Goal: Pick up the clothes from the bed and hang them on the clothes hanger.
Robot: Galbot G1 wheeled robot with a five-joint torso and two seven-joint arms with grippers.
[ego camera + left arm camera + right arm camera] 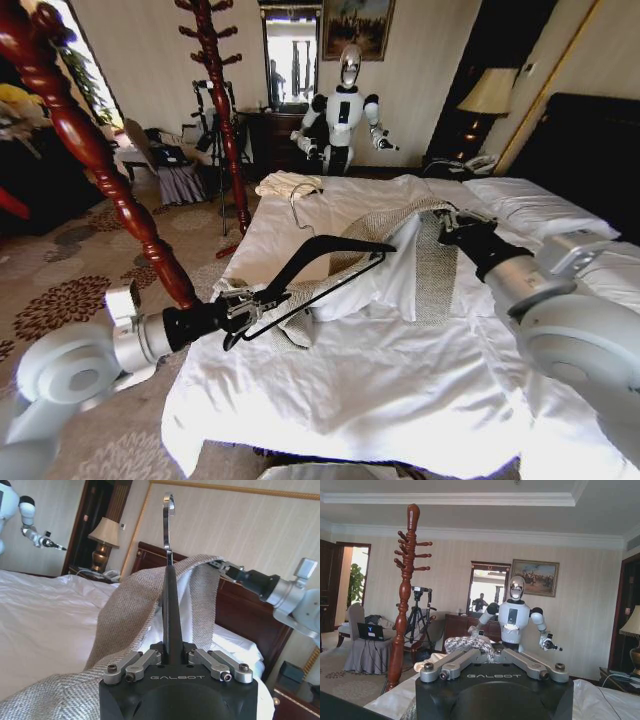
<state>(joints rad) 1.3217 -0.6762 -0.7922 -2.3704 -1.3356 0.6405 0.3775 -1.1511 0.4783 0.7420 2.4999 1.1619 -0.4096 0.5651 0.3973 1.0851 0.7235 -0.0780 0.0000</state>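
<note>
Fingers clamped both sides: left gripper (240,305) holds the hanger (320,262) pointing into the jacket (437,262), whose edge the right gripper (447,222) pinches aloft.

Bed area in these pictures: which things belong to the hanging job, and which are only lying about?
Job things:
- jacket, gripped by the right gripper
- black hanger, held in the left gripper
- bed

Lying about:
- cream folded cloth
- wooden coat stand
- lamp
- other robot
</note>
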